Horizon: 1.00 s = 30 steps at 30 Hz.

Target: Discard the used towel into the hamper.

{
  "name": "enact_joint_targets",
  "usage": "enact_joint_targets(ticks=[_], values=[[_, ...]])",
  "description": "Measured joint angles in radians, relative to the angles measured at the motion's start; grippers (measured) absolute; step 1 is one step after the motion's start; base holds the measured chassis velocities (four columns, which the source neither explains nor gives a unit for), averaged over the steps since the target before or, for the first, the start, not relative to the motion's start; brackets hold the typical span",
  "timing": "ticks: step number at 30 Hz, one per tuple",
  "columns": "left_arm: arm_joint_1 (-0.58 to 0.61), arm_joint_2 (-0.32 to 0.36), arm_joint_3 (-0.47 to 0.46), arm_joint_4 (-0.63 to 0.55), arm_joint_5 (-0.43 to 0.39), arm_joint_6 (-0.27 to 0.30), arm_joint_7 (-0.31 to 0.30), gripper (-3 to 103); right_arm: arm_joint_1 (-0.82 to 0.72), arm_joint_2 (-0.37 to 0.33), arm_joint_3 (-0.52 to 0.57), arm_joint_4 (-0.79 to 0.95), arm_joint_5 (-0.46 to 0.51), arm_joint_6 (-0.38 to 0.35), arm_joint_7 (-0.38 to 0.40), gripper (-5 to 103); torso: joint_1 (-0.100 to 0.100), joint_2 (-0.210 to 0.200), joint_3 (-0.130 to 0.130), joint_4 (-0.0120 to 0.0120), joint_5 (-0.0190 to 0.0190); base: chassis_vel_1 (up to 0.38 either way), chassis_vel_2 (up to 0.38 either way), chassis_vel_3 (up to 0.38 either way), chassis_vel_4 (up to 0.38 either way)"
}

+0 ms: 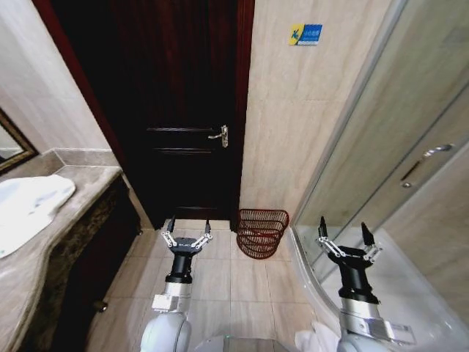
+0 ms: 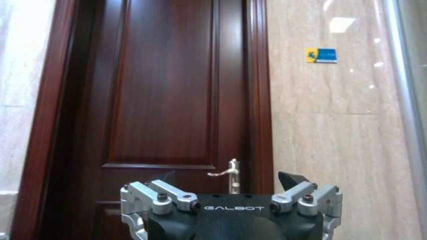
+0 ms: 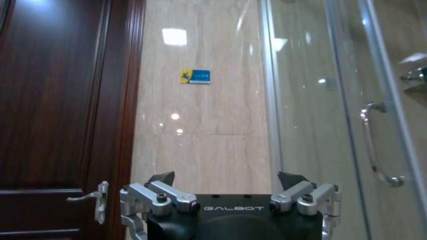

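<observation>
Both arms held out low over the tiled floor (image 1: 220,286), facing the dark wood door (image 1: 176,110). Left gripper (image 1: 187,226) wide open, nothing in it. Right gripper (image 1: 343,229) also spread wide, empty, next to the glass shower door (image 1: 396,147). Hamper (image 1: 261,232) sits on the floor betw. the two grippers, a bit ahead of them, closer to the left gripper, against the beige wall by the door frame.
</observation>
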Motion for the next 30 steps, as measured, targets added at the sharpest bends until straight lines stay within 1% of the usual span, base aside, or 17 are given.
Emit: enact_joint_targets(ticks=[13,18,30], values=[[0.005,0.0,-0.004,-0.01,-0.018,0.007,-0.019,100,0.009,-0.003,0.002,-0.01,0.028,0.019,-0.001,100,-0.001,0.001,0.0,-0.0002,-0.0001,0.051,-0.008,0.008,0.051],[0.006,0.0,-0.004,-0.009,-0.02,0.007,-0.027,100,0.017,-0.014,0.012,-0.016,0.053,0.02,-0.002,100,-0.001,0.0,0.0,-0.0002,-0.0001,0.045,0.079,0.077,0.038],[0.011,0.0,-0.007,-0.012,-0.02,0.005,-0.03,100,0.029,-0.017,0.015,-0.024,0.067,0.04,0.0,100,-0.001,0.0,0.0,-0.0001,-0.0001,0.106,0.094,0.094,0.104]])
